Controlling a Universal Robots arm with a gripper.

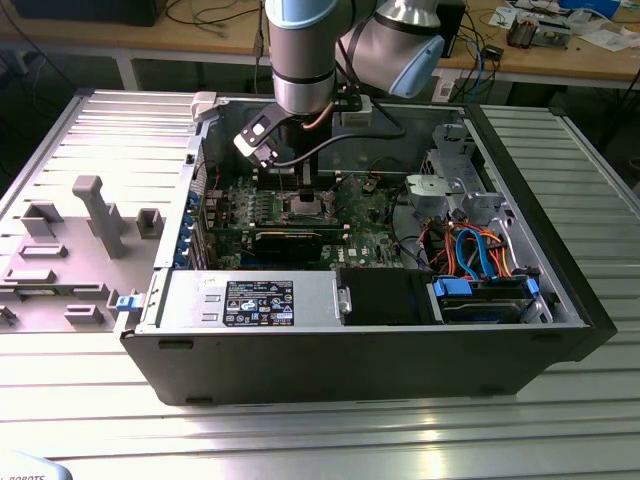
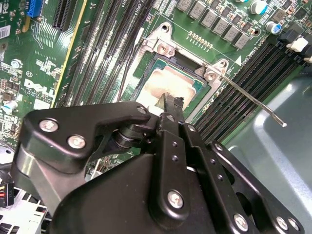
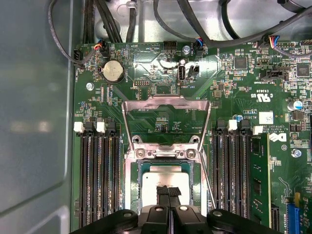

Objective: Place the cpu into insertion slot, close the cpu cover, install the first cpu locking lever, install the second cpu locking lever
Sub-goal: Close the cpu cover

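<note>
The cpu (image 3: 156,185) lies flat in the insertion slot (image 3: 130,187) of the green motherboard (image 3: 161,66), its silver top also visible in the second wrist view (image 2: 163,80). The cpu cover (image 3: 165,101) stands flipped up and open behind the slot. My gripper (image 3: 168,194) is shut, its two black fingers pressed together with the tips right over the near edge of the cpu and nothing held between them. One thin locking lever (image 2: 258,105) sticks out raised beside the slot. In the exterior view my gripper (image 1: 304,178) hangs just above the insertion slot (image 1: 305,207).
Black memory slots (image 3: 100,180) flank the socket on both sides. Cables (image 3: 122,19) run along the case wall behind the board. A drive cage (image 1: 455,185) and orange and blue cables (image 1: 480,250) fill the case at the exterior view's right. A power supply (image 1: 245,300) sits at the front.
</note>
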